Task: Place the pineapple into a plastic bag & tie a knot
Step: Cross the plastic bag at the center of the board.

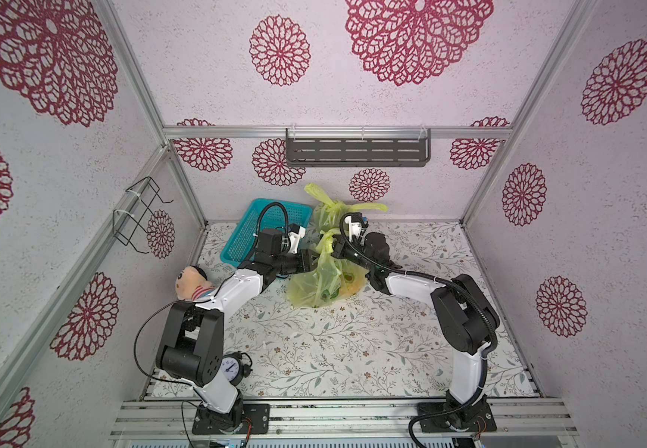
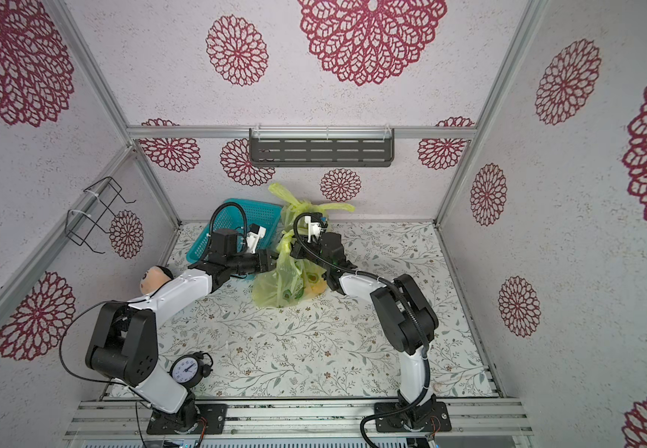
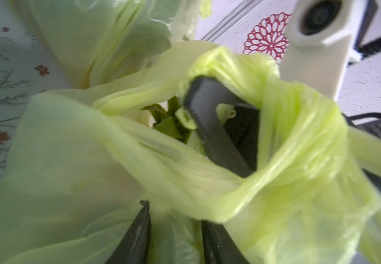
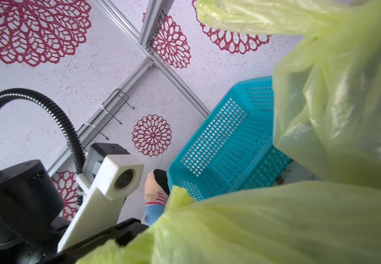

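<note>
plastic bag (image 1: pixel 314 283): yellow-green, see-through, sits mid-bench (image 1: pixel 353 349). Bulges low, top gathered into a twisted neck.

pineapple (image 1: pixel 351 289): inside that bag, low down, on the right arm's side. Yellow body shows through the film. Dark green leaves (image 3: pixel 169 124) visible through the bag mouth in the left wrist view.

left gripper (image 1: pixel 312 260): comes in roughly level from the left arm's side, right at the bag neck. Partly spread in the left wrist view, neither wide nor pressed together. Film bunched in the gap and draped over the tip of one left finger (image 3: pixel 139 228). Touches the bag for sure; cannot tell whether it really pinches.

right gripper (image 1: pixel 333 246): meets the bag top from the opposite side, just beside the left gripper. Pressed together. Black right fingers (image 3: pixel 207 128) poke through a loop of handle strip, film wrapped round them. Cannot tell whether any film is caught between the tips. Hidden behind film in the right wrist view.

second bag (image 1: pixel 327 215): same colour, top drawn in, handles splayed. Against the back wall, beside the teal basket (image 1: pixel 236 244).

doll (image 1: pixel 190 285): partly behind the left arm. clock (image 1: pixel 231 368): near the left arm's base.
</note>
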`<action>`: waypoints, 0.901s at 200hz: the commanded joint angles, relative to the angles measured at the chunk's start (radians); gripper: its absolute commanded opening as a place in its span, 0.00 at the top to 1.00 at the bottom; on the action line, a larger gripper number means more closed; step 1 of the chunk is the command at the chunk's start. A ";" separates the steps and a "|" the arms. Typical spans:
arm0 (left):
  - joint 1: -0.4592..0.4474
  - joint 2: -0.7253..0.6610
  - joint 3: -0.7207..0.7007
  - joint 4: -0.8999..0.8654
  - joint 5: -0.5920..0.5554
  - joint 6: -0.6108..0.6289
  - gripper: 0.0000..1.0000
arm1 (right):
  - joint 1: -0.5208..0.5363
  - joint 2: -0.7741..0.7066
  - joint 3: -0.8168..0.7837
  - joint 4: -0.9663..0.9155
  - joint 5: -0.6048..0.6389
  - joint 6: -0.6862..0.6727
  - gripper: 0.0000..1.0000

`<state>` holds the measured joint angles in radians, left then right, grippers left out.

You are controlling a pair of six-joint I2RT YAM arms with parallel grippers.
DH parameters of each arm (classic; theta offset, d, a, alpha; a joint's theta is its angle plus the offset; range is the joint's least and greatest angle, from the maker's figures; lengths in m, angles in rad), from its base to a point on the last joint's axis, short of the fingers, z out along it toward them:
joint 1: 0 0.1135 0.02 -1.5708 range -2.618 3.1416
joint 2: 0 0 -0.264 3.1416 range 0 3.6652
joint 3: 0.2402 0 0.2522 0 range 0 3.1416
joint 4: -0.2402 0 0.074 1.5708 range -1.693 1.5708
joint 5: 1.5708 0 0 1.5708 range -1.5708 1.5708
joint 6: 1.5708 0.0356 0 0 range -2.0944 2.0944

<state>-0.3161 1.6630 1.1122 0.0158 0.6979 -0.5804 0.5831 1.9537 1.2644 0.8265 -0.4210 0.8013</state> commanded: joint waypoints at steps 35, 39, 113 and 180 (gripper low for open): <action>-0.031 -0.033 -0.080 0.125 0.007 -0.044 0.61 | -0.006 0.005 0.053 0.179 -0.163 0.126 1.00; -0.031 -0.040 -0.082 0.123 0.002 -0.042 0.60 | -0.006 0.004 0.052 0.182 -0.170 0.128 1.00; 0.022 -0.198 -0.071 -0.006 -0.035 0.079 0.47 | -0.006 0.000 0.038 0.234 -0.216 0.163 1.00; 0.065 -0.226 -0.025 -0.050 -0.194 0.071 0.45 | -0.008 0.002 0.041 0.234 -0.220 0.161 1.00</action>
<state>-0.2562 1.4204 1.0435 0.0074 0.6102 -0.5091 0.5785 1.9682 1.2663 0.9760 -0.6247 0.9550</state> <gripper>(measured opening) 0.609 0.054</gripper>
